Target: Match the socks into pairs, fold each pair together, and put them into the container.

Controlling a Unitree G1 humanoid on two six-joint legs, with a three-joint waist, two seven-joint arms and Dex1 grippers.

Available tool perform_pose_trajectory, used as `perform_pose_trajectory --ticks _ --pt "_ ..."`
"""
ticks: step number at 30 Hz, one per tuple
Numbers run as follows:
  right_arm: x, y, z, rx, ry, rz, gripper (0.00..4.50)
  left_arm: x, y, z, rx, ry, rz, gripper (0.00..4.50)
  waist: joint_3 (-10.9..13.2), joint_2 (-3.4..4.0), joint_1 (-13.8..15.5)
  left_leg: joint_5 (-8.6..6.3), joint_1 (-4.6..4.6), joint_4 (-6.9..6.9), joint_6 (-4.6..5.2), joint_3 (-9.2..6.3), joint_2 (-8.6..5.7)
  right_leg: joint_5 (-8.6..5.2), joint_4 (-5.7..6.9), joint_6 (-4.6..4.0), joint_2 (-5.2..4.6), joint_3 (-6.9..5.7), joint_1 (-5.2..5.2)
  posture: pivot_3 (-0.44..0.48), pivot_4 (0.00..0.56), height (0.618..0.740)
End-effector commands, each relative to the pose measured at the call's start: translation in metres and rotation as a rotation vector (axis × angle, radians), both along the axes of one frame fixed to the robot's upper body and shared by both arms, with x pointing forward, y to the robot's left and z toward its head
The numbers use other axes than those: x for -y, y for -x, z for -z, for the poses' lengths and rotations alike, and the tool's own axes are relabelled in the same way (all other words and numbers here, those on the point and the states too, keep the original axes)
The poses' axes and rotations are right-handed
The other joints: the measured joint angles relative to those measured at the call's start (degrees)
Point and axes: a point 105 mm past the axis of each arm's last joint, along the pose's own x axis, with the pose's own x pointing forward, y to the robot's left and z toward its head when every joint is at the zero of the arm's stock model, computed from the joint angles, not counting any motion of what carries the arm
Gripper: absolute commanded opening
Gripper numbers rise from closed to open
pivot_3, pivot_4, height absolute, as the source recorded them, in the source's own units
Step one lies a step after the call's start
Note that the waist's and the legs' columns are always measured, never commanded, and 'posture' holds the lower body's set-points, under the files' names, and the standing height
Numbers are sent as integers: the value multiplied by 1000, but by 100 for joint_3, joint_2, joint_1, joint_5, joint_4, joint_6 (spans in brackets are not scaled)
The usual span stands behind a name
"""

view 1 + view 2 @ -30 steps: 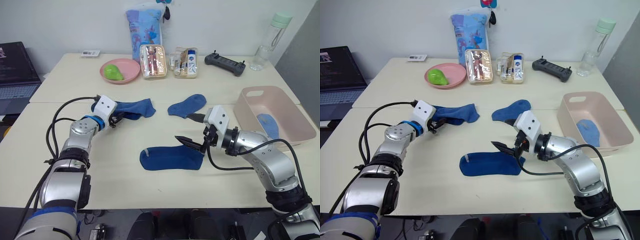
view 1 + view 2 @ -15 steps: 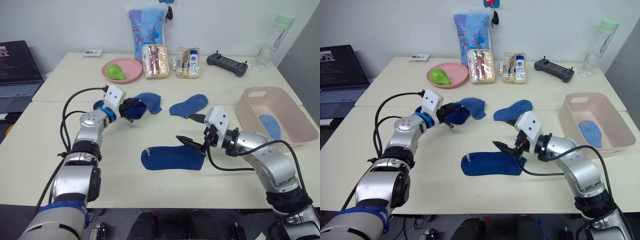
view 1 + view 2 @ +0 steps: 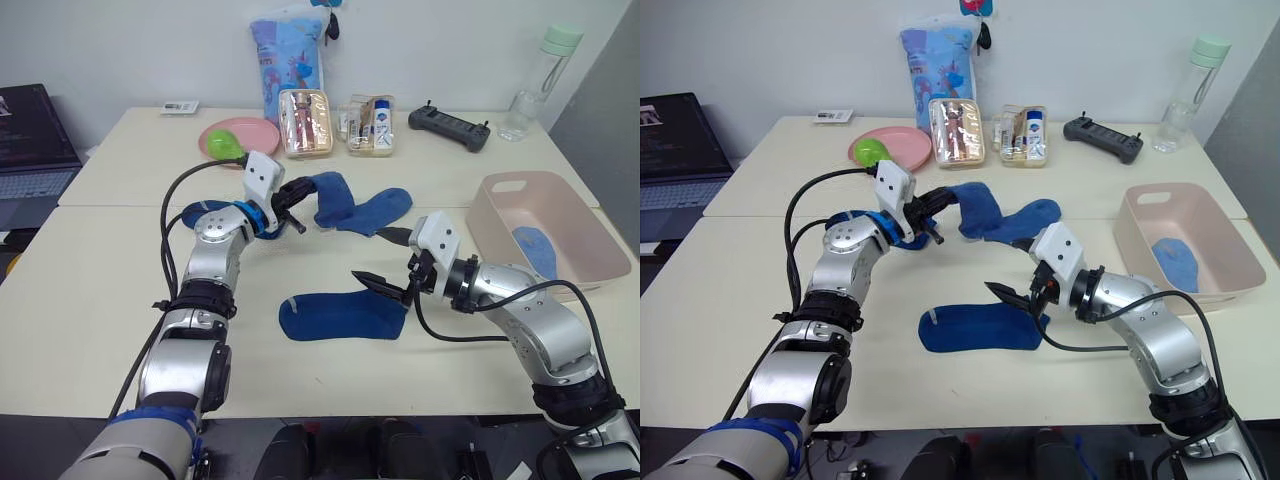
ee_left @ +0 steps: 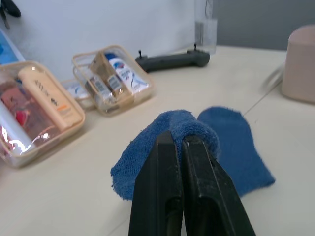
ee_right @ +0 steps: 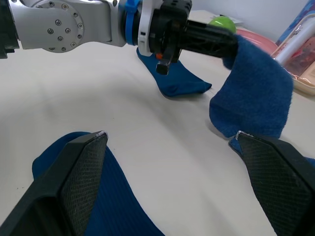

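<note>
**Left hand carrying a sock, right hand open over another**

The left hand (image 3: 303, 196) has its fingers pinched tight on a medium blue sock (image 3: 332, 194), holding it up off the counter (image 3: 120, 300) so it drapes over the fingertips. It hangs right next to a second blue sock (image 3: 378, 210) lying flat mid-counter; can't tell if the two touch.

The right hand (image 3: 385, 287) is spread wide open, gripping nothing, sitting just over the near end of a darker blue sock (image 3: 340, 315) laid out flat with a pale mark at its cuff. One more dark sock (image 3: 197, 212) pokes out from behind the left arm.

The container (image 3: 560, 262), a pale pink tub, is on the right side of the counter with a light blue sock (image 3: 538, 250) already inside.

Along the back: a pink plate (image 3: 218, 135), two clear boxes (image 3: 306, 122), and a black controller (image 3: 450, 128).
</note>
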Motion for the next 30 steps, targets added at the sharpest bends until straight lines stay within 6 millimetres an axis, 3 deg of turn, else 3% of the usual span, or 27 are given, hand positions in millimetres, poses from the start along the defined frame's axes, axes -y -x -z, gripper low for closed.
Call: perform_pose_trajectory --ticks 1,5,10,14,16,19,24,30 --pt "-3 6 -13 65 -19 -20 4500 1 3 -19 53 82 7 35 0 0 0 1 1 0 -1 1 0 0 0 0 0 1 0 0 150 740" --pt "-3 7 -13 66 -18 -20 4500 6 6 -5 23 34 26 35 0 0 -3 1 2 0 -1 1 0 0 1 0 0 1 0 0 150 740" --pt "-2 6 -10 68 2 -18 4500 -9 -1 67 -132 -244 -115 35 -1 -1 -4 1 6 0 -1 2 -1 0 2 0 1 1 2 0 150 740" --pt "-1 6 -9 68 10 -18 4500 -8 7 89 -142 -370 -77 35 -1 -1 -1 1 7 0 0 3 0 0 5 0 3 3 2 0 150 740" --pt "-2 7 -7 64 10 -19 4500 -8 9 87 -128 -353 -66 35 -2 -2 8 1 6 0 0 2 0 0 4 0 3 3 2 0 150 740" --pt "-2 7 -6 62 12 -21 4500 -11 9 79 -117 -314 -65 633 -2 -2 15 1 6 0 0 3 -1 2 5 1 2 4 3 0 150 740" --pt "0 6 -6 65 15 -14 4500 -35 12 77 -113 -300 -118 2218 -2 -2 -11 1 8 0 0 3 0 3 6 2 2 6 2 0 150 740" --pt "3 5 -5 64 22 -9 4500 -71 29 70 -127 -303 -134 4163 -2 -1 -77 1 8 -1 -1 2 3 2 6 2 2 8 0 0 150 740"
